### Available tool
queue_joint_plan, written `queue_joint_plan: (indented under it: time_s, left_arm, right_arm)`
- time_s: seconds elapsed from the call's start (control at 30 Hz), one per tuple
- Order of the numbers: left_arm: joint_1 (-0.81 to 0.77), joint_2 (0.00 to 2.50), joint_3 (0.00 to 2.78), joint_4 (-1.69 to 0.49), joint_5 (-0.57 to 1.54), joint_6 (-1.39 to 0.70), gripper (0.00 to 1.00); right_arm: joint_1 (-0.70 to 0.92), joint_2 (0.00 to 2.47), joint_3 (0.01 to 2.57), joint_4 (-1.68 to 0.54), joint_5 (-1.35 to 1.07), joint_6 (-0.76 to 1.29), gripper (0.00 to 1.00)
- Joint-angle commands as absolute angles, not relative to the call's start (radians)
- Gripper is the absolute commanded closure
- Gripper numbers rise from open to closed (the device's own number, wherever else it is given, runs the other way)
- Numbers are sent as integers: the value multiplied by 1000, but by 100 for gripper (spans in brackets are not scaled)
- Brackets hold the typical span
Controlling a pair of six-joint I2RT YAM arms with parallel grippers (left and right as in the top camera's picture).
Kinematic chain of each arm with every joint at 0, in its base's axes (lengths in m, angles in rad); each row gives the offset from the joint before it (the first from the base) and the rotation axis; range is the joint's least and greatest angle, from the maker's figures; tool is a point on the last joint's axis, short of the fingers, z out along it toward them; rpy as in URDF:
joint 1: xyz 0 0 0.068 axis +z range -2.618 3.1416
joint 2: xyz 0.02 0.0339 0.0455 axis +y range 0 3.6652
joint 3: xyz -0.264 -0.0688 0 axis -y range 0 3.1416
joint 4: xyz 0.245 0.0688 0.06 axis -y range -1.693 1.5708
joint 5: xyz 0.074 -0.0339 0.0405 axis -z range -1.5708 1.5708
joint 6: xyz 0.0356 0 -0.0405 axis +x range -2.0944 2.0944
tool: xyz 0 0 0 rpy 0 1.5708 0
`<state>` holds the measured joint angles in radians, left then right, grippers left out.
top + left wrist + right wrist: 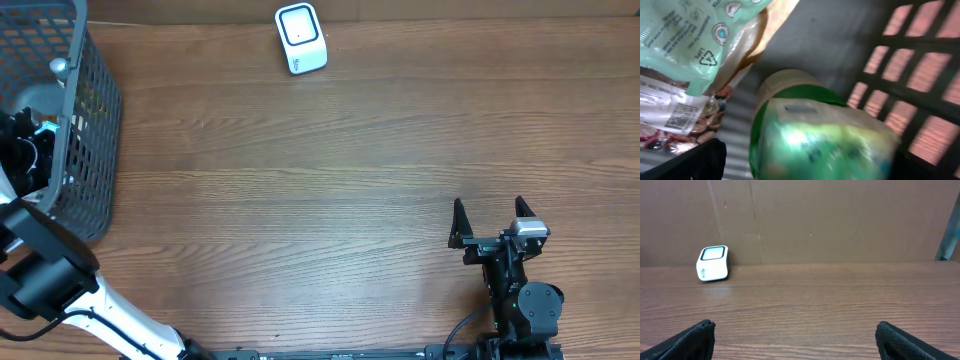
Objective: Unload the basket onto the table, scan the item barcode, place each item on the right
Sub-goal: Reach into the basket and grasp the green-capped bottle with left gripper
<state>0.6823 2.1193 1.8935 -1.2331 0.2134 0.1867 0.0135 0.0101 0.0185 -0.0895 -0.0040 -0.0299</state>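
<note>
Right gripper sits at the near edge of the table, jaws wide and empty. Left gripper hangs inside the basket, jaws wide over a green jar beside pouches; contact unclear. Scanner stands at the far edge.

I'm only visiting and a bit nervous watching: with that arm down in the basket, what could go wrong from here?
The green jar sits beside loose packets in the basket, so a packet might get caught too. The jar looks round, so it might slip. The scanner stands far across the table: a long carry.
</note>
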Motion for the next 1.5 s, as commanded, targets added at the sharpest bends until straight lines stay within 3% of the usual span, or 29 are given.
queue_joint_plan:
  time_s: [0.0,0.77,0.83,1.0,1.17,1.23,1.33,1.47]
  left_arm:
    - [651,2140,1905,-1235,138,200,0]
    - [646,2140,1810,-1140,138,175,1]
    - [646,2140,1806,-1133,138,175,5]
    - [646,2140,1806,-1121,138,175,29]
    - [646,2139,1810,-1117,118,172,35]
    - [646,2136,1810,-1114,96,142,32]
    - [648,2135,1811,-1112,52,105,15]
    - [648,2135,1811,-1106,36,128,13]
  right_arm:
    - [12,3,8,-84,-12,-34,0]
    - [12,3,8,-84,-12,-34,0]
    - [12,3,8,-84,-12,-34,0]
    - [12,3,8,-84,-12,-34,0]
    - [12,3,8,-84,-12,-34,0]
    - [12,3,8,-84,-12,-34,0]
    - [12,3,8,-84,-12,-34,0]
    - [12,3,8,-84,-12,-34,0]
